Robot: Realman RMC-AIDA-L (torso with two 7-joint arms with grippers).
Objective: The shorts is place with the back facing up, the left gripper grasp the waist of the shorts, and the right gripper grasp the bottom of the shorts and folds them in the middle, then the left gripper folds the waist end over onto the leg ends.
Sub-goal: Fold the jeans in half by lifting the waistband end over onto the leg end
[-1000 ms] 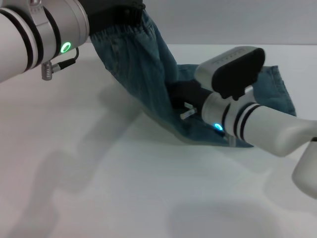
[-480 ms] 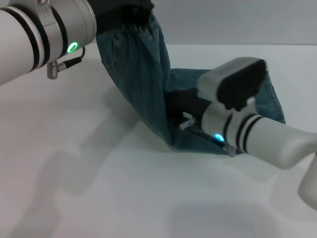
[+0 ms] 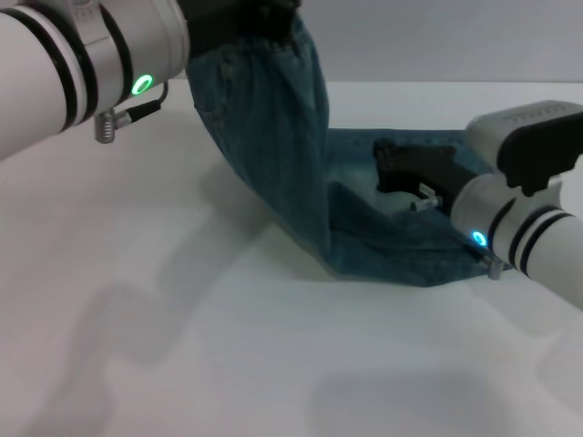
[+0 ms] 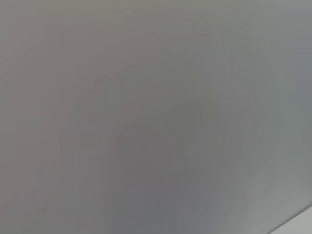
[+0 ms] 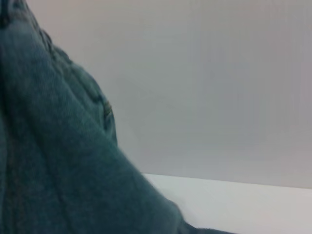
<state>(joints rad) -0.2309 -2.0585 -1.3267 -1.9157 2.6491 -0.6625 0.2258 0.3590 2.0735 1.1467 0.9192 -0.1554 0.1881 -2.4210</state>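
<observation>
Rightward and higher since a second ago, the left gripper (image 3: pixel 244 18) carries the waist (image 3: pixel 273 41), pinched tight, so the shorts (image 3: pixel 273 146) hang in a steep sheet toward the far middle. Meanwhile the right gripper (image 3: pixel 387 168) has drawn back right over the folded cloth on the table (image 3: pixel 182 346); whether its fingers are spread I cannot tell. The final fold looks underway.

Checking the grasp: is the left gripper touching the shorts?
Touching. Head view: the left gripper holds the waist, lifting the shorts off the table.
</observation>
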